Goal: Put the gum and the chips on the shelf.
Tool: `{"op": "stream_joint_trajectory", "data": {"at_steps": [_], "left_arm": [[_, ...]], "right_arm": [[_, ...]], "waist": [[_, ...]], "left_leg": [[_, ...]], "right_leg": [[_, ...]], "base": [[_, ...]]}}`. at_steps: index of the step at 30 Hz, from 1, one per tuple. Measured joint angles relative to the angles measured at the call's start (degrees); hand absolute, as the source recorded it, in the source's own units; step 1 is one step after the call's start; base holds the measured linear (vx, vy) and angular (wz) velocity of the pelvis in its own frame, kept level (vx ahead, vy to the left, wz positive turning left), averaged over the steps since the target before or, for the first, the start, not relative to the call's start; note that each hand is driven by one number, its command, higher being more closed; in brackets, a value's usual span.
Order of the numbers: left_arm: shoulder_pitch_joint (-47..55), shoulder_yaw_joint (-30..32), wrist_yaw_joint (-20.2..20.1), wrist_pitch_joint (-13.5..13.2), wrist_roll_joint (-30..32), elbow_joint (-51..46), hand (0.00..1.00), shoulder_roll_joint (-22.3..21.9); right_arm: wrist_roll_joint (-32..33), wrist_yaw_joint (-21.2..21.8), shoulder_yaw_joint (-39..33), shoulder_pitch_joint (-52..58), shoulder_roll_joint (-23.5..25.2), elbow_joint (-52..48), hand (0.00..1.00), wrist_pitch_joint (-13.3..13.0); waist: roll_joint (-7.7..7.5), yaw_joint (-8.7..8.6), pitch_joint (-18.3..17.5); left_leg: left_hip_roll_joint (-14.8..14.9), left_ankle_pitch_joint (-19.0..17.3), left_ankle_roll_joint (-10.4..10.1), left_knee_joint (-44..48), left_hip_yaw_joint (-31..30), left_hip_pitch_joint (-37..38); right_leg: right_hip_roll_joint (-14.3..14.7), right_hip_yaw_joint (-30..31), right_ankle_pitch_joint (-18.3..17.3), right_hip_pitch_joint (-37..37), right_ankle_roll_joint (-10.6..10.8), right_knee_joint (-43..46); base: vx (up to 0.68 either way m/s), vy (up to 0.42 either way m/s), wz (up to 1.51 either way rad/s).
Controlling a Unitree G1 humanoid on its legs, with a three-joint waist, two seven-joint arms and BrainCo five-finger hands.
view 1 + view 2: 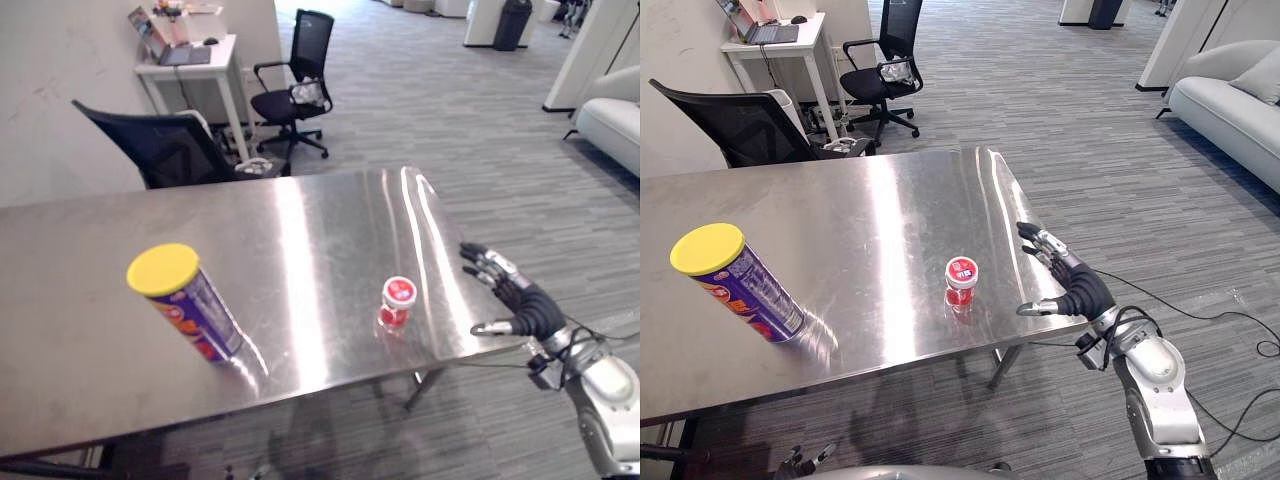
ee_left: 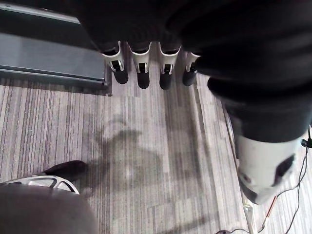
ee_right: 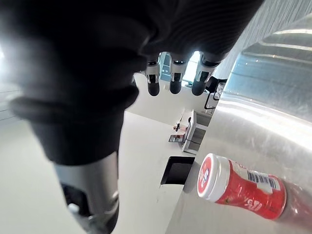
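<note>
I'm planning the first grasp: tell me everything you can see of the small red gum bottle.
The gum bottle is small, red, plastic-looking, with a white-rimmed red-topped lid and a barcode label. It stands upright on the steel table near its front edge, right of the chips can. Nothing touches it; the open right hand is apart, at the table's right edge.

1. The counter (image 1: 300, 230) is a bare, glossy steel top with streaks of reflected light.
2. A chips can (image 1: 185, 303) with a yellow lid stands on its base toward the counter's front left.
3. A small red gum bottle (image 1: 396, 302) with a white cap stands near the front right corner, well apart from the can.
</note>
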Motion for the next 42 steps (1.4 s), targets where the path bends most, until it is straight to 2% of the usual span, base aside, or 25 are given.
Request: {"op": "stream_joint_trajectory", "data": {"at_steps": [7,11,17,20,32,36,42], "left_arm": [[-0.06,-1.36,0.05,-0.01,-0.04,0.05,0.0,0.27],[-0.1,-1.48,0.08,0.02,-0.06,0.05,0.0,0.26],[-0.02,-1.46,0.07,0.13,-0.09,0.18,0.0,0.26],[0.02,-1.42,0.03,0.2,-0.08,0.6,0.0,0.26],[-0.03,-2.0,-0.15,0.8,-0.12,0.43,0.0,0.21],[-0.09,-2.05,-0.27,0.86,-0.11,-0.23,0.0,0.2],[0.04,-2.19,-0.33,1.03,-0.11,-0.33,0.0,0.2]], "right_arm": [[-0.64,-1.34,4.71,-1.0,0.75,3.96,0.0,0.64],[-0.83,-3.36,5.6,-1.73,0.81,7.73,0.0,0.65],[-3.06,-4.8,7.54,-5.14,1.31,11.87,0.0,0.63],[-4.12,-5.75,7.52,-6.67,3.22,14.14,0.0,0.5],[-6.47,-7.13,9.72,-11.3,3.53,21.04,0.0,0.33],[-7.31,-7.29,9.74,-12.66,4.59,23.61,0.0,0.06],[-7.41,-7.63,11.4,-15.84,4.87,27.28,0.0,-0.32]], "waist": [[0.15,0.21,-0.1],[0.22,1.47,-0.13],[0.33,1.61,-0.05],[0.44,1.64,0.11],[1.1,1.94,1.65],[1.22,2.88,2.23],[1.25,3.13,2.94]], "left_leg": [[-0.14,0.42,0.32,0.0,-1.37,-0.54],[-0.13,0.69,0.3,-0.01,-2.0,-0.79],[-0.07,1.14,0.31,-0.03,-3.16,-0.9],[-0.09,1.21,0.36,-0.04,-3.26,-0.9],[-0.12,1.41,0.36,-0.14,-4.55,-1.02],[-0.09,1.44,0.32,-0.08,-4.78,-1.09],[-0.18,1.56,0.27,-0.09,-5.92,-1.11]], "right_leg": [[-0.01,-1.27,-0.01,0.2,-0.02,0.0],[0.06,-1.74,-0.02,0.28,-0.05,-0.01],[0.11,-2.92,-0.08,0.96,-0.14,-0.19],[0.09,-2.99,-0.08,1.01,-0.14,-0.19],[0.17,-4.53,-0.07,2.01,-0.14,-0.93],[0.26,-4.78,-0.07,2.18,-0.14,-1.13],[0.26,-6.02,-0.07,3.05,-0.15,-1.52]], "base": [[-0.01,-0.008,0.09],[-0.02,-0.029,0.09],[-0.02,-0.027,0.09],[-0.01,-0.008,0.0],[-0.01,-0.017,0.05],[0.0,-0.011,0.02],[-0.01,-0.024,0.1]]}}
